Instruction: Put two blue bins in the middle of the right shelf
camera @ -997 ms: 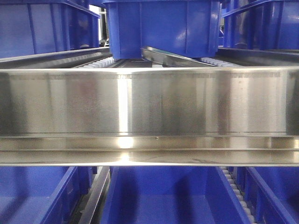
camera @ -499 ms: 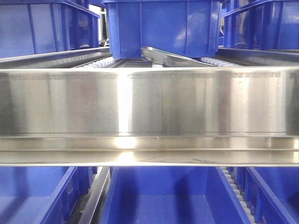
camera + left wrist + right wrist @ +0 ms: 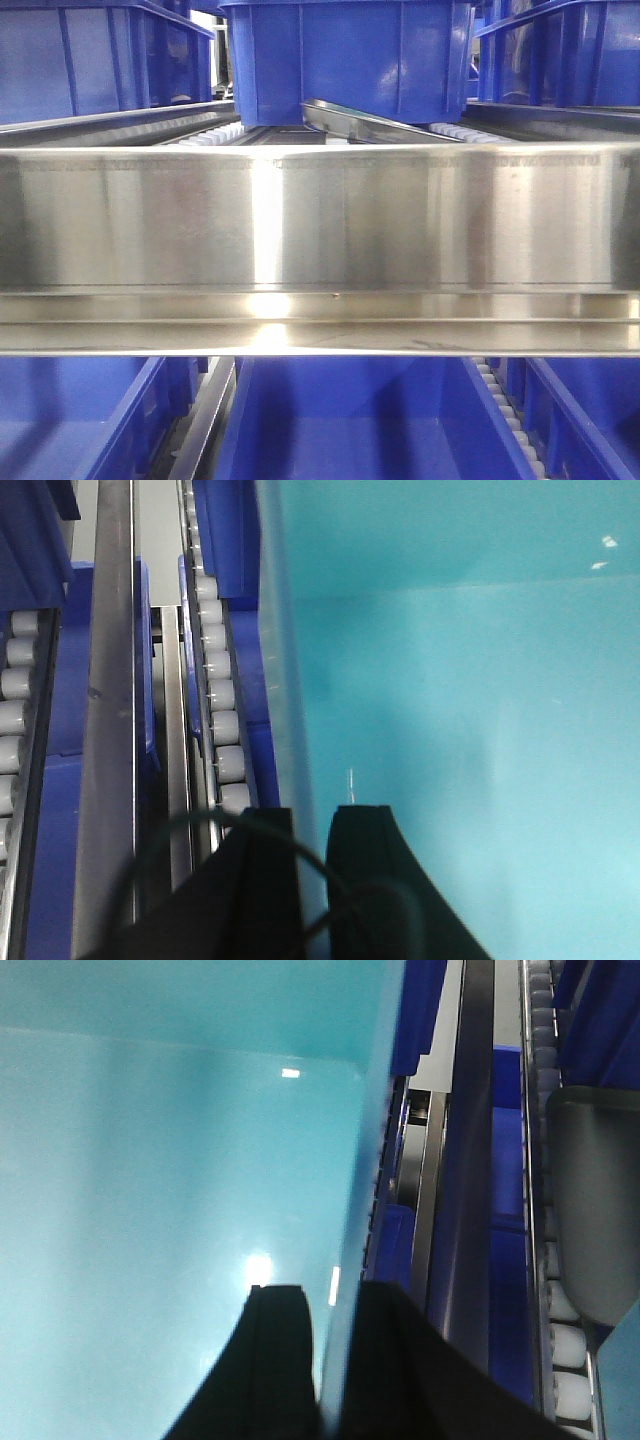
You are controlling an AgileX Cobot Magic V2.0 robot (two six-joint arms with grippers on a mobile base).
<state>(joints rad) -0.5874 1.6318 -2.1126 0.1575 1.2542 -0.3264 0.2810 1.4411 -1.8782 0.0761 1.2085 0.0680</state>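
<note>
Left wrist view: the left pincer is clamped on the side wall of 1 blue bin. The wall is pinched between its 2 black fingers, 1 outside and 1 inside. The bin's inside reads teal and fills the right of the frame. At left, 2 rows of white rollers and 2 steel rails run up the frame, with more blue plastic between them.

Right wrist view: the right pincer is closed the same way on a bin wall, 1 finger each side. The teal inside fills the left of the frame. At right there is 1 roller row, steel rails and 1 grey rounded part; cannot tell what that part is.

Front view: 1 wide steel beam crosses the middle of the frame. Above it stand 3 upper bins, at top left, top centre and top right, all on roller tracks. Below the beam are 3 lower bins, at bottom left, centre and right, all seen only in part. Cannot tell which of the 6 is the gripped one.
</note>
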